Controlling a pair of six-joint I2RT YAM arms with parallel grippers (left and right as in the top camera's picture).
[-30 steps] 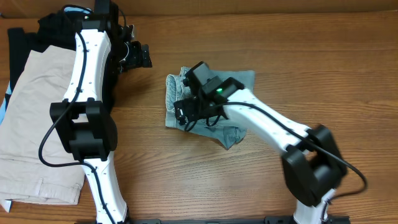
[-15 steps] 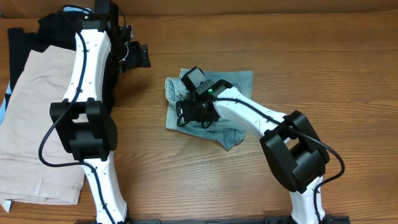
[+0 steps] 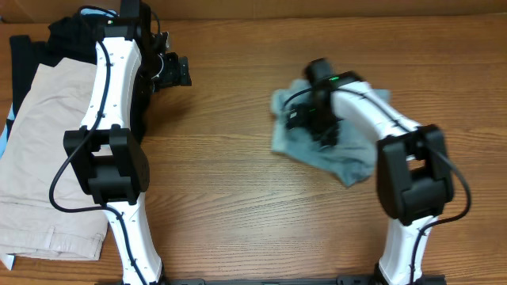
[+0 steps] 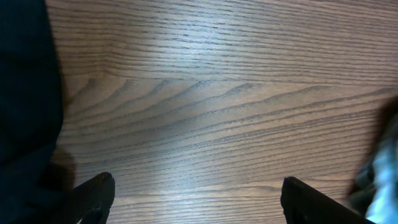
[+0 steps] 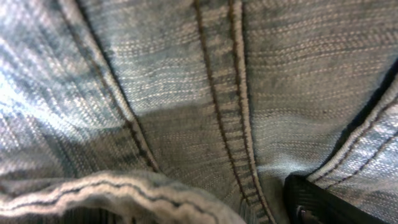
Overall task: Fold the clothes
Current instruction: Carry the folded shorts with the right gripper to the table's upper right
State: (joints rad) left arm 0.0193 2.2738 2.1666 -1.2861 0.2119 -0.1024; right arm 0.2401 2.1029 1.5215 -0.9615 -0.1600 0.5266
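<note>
The light-wash denim shorts [image 3: 337,154] lie bunched in a crumpled heap right of the table's centre. My right gripper [image 3: 310,120] sits on the heap's upper left part. In the right wrist view denim with a double-stitched seam [image 5: 186,93] fills the frame. A cuffed edge covers one finger and only the other fingertip [image 5: 317,202] shows, pressed into the cloth, so the gripper is shut on the shorts. My left gripper [image 3: 181,71] is open and empty over bare wood at the far left, well apart from the shorts. It also shows in the left wrist view [image 4: 196,199].
Beige shorts [image 3: 47,158] lie flat along the left edge. A black garment [image 3: 67,36] is at the far left corner and also shows in the left wrist view [image 4: 25,93]. The left arm stands between them and the wooden table top [image 3: 238,214].
My right gripper has swung to the right and dragged the denim shorts with it, from the table's centre to the right of centre. The left arm has not moved.
</note>
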